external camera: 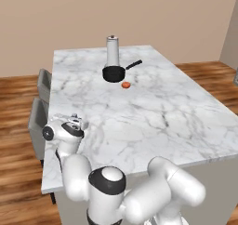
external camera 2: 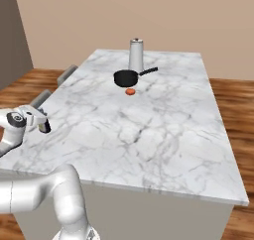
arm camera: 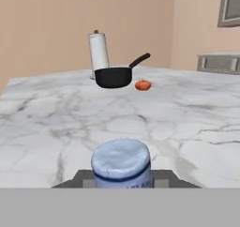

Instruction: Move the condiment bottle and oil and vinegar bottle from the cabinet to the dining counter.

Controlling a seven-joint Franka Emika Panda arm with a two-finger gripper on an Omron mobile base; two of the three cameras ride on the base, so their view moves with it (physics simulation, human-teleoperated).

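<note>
My gripper (external camera 2: pixel 38 121) hangs low over the near left corner of the dining counter (external camera 2: pixel 149 125), a white grey-veined marble island, and is shut on the condiment bottle (external camera 2: pixel 45 126). In the hand view the bottle's blue cap (arm camera: pixel 121 161) stands between the fingertips, with the marble top (arm camera: pixel 187 123) stretching away behind it. In the left base view the hand (external camera: pixel 74 124) is at the counter's (external camera: pixel 153 112) left edge and hides the bottle. I cannot tell whether the bottle's base touches the marble. The oil and vinegar bottle is out of view.
At the far end of the counter stand a paper towel roll (external camera: pixel 112 51), a black saucepan (external camera: pixel 115 73) with its handle pointing right, and a small red fruit (external camera: pixel 126 85). Grey stools (external camera: pixel 44 84) line the counter's left side, close to my hand.
</note>
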